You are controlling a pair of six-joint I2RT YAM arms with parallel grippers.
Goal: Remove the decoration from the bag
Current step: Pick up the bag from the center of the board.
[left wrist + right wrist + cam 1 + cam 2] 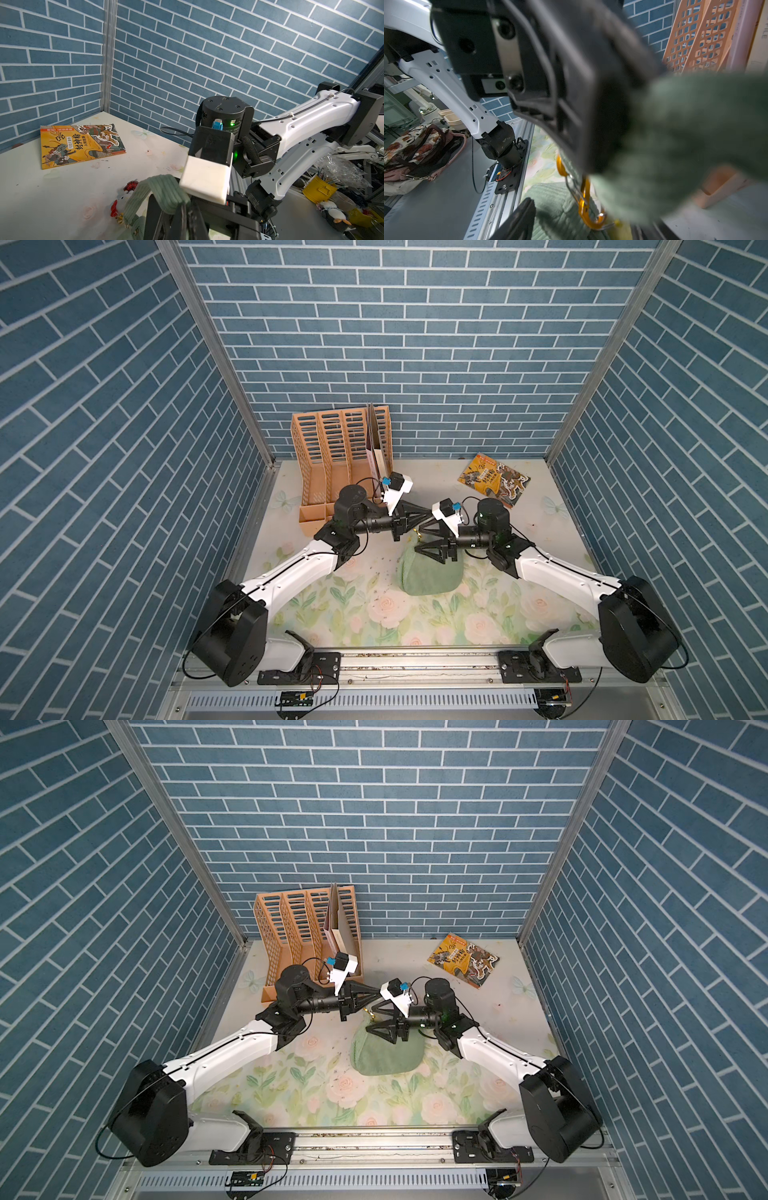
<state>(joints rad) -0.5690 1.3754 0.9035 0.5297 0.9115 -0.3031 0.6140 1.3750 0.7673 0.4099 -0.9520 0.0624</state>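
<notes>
Right gripper (418, 539) hangs with jaws apart over the far end of the bag (432, 578), which lies mid-tabletop (540, 539). Left gripper (182, 209) is clamped on the strap (162, 191), holding it up. Your risk: close now and you may catch fabric, not the gold clasp (584, 199), and a pull would then drag the whole bag. The charm (121, 202), seemingly a small chicken, is hidden under the arms in both top views, and the right wrist view is mostly blur. Beyond, book (494, 480) and rack (332, 456) stand well apart.
</notes>
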